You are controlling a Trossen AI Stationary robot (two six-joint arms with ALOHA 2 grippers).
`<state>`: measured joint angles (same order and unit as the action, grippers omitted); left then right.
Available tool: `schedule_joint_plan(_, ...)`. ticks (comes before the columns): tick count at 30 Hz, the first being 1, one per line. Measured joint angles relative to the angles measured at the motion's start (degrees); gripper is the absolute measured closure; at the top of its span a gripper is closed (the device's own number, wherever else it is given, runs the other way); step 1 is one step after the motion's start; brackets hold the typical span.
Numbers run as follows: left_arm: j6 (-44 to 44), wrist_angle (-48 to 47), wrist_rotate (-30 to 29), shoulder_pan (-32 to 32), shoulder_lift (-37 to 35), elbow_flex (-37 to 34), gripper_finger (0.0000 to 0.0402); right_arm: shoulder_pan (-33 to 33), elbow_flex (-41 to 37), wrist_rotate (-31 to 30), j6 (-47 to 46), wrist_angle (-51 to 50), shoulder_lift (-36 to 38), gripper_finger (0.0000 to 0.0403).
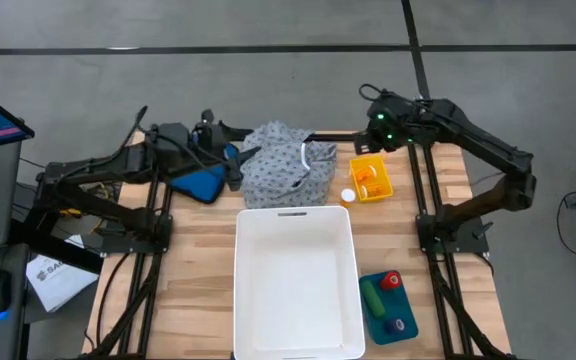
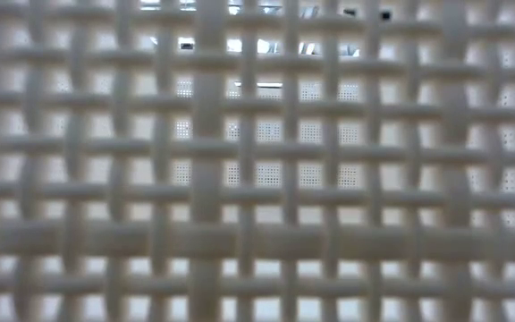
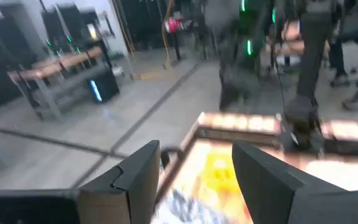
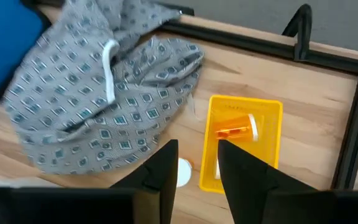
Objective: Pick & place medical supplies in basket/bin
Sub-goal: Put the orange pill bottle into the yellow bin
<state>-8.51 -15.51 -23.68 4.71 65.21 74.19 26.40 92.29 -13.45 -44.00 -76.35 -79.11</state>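
Right gripper [image 4: 194, 163], fingers slightly apart and empty, hovers over the yellow plastic tray [image 4: 243, 142] of orange pill bottles [image 4: 236, 130] near the bench's far edge, apparently lining up a pick. Left gripper [image 3: 194, 180], open and empty, waits beside the grey-white dotted fabric garment [image 1: 286, 160].

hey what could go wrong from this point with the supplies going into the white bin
The right gripper hangs slightly open right over the near edge of the yellow tray, so a descent could catch the rim and tip the orange bottle out. A small white cap lies loose between tray and bin and could get knocked away. The dotted garment sprawls against the bin's far edge, so a loose grasp may leave it draped over the rim.
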Motion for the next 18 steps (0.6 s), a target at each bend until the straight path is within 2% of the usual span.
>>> schedule_joint_plan(4,1.12,-1.59,0.09,-1.09,-0.68,-2.17,0.0211,0.05,0.0,0.15,-0.83,0.04,3.61,0.0292)
schedule_joint_plan(12,1.2,-3.08,0.16,-2.49,0.63,-3.01,0.0204,-5.7,0.0,-1.6,-0.76,0.02,9.77,0.0292)
schedule_joint_plan(18,1.7,-2.55,0.13,-2.33,0.48,-2.86,0.0186,-9.42,0.02,-1.47,7.06,-5.38,9.1,0.0269)
